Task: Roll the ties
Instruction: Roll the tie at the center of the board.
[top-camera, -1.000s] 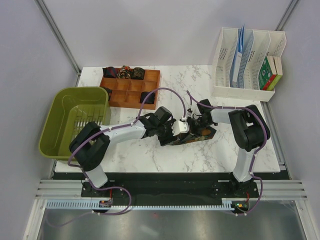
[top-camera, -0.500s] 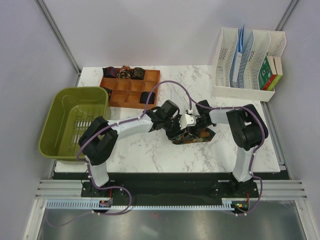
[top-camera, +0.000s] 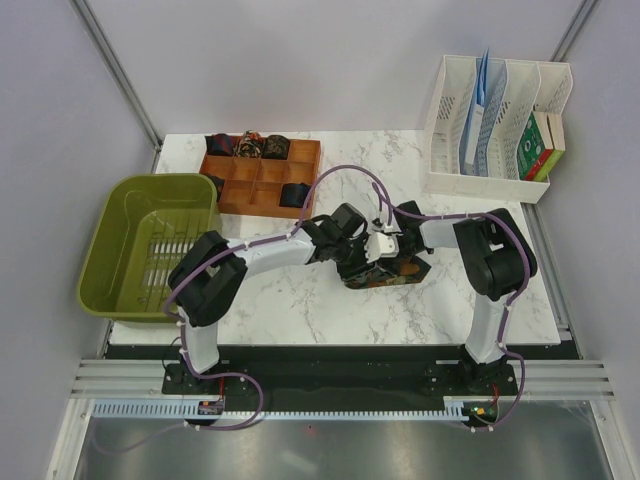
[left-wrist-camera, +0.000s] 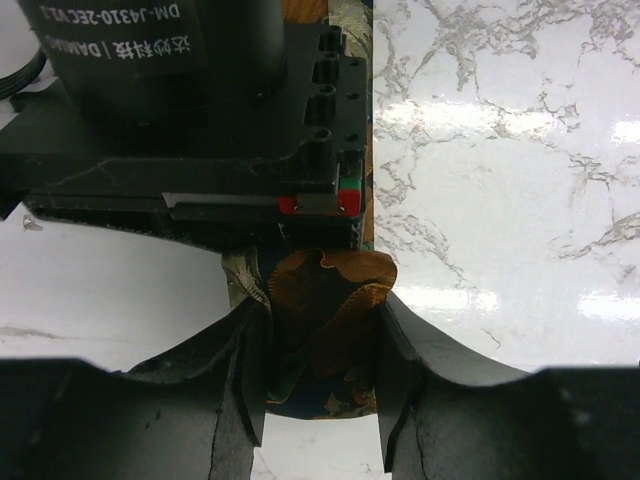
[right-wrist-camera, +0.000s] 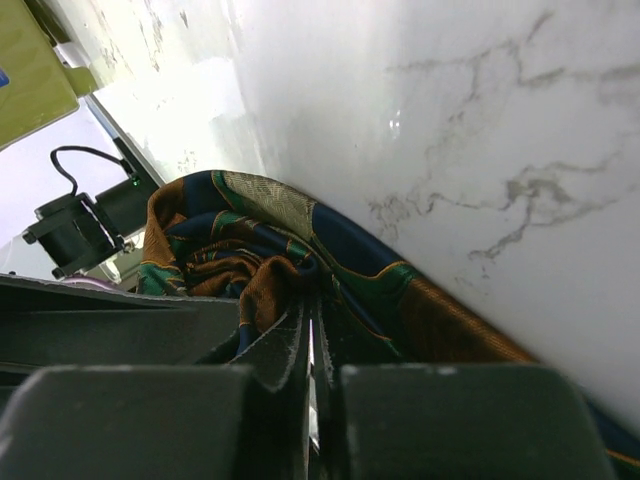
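Observation:
A tie (top-camera: 398, 276), dark blue with orange and green patterning, lies bunched into a loose roll at the middle of the marble table (top-camera: 300, 310). Both grippers meet over it. In the left wrist view the tie (left-wrist-camera: 322, 290) sits between my two fingers (left-wrist-camera: 200, 400), which press its sides, so my left gripper (left-wrist-camera: 318, 342) is shut on it. My right gripper (right-wrist-camera: 312, 300) is shut to a thin slit, its tips buried in the tie's (right-wrist-camera: 250, 232) folds. In the top view my left gripper (top-camera: 362, 262) comes from the left and my right gripper (top-camera: 386, 256) from the right.
A wooden compartment tray (top-camera: 262, 186) at the back left holds several rolled ties (top-camera: 248, 147). A green basket (top-camera: 105, 240) stands at the left edge. A white file organiser (top-camera: 490, 150) stands at the back right.
My left arm has reached further right and its jaws have narrowed onto the tie. The tie has drawn in from a longer strip to a compact bundle. The right gripper has stayed put.

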